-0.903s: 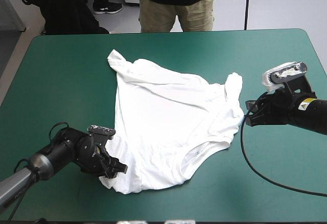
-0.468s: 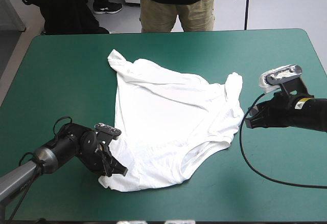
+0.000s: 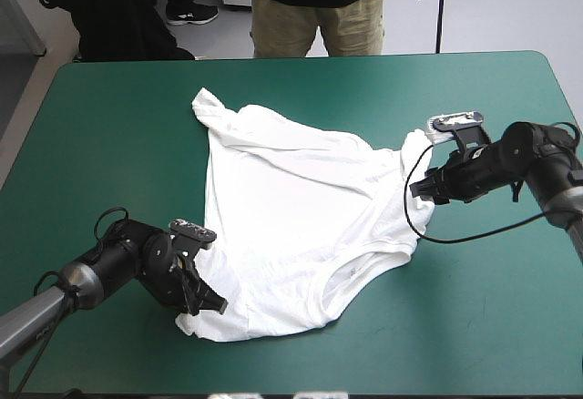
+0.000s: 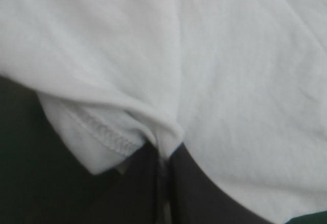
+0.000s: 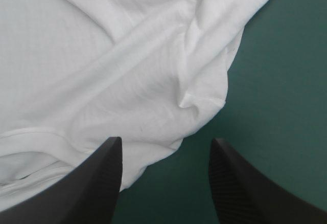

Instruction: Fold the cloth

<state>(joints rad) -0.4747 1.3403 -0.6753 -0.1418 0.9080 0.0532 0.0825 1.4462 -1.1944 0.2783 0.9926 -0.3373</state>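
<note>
On table (image 3: 109,117): left gripper (image 3: 215,305) jaws clamped on T-shirt (image 3: 291,199) | right gripper (image 3: 421,188) jaws apart

The T-shirt (image 3: 301,208) is plain white, the cover (image 3: 118,144) teal-green, the left claw (image 4: 163,155) and right claw (image 5: 166,144) black.

The light is even and comes from overhead, bright across the whole table. The teal-green cover (image 3: 118,144) shows no glare, only a paler wash toward its far right. The T-shirt (image 3: 301,208) is very bright, its folds marked by faint grey shading. Shadows are short and soft, the darkest under the left gripper (image 3: 211,306) at the near left. Seen from that wrist, the cover beside the cloth lies almost black. Ahead of the right gripper (image 5: 166,140), a thin soft shadow runs under the cloth's edge.
</note>
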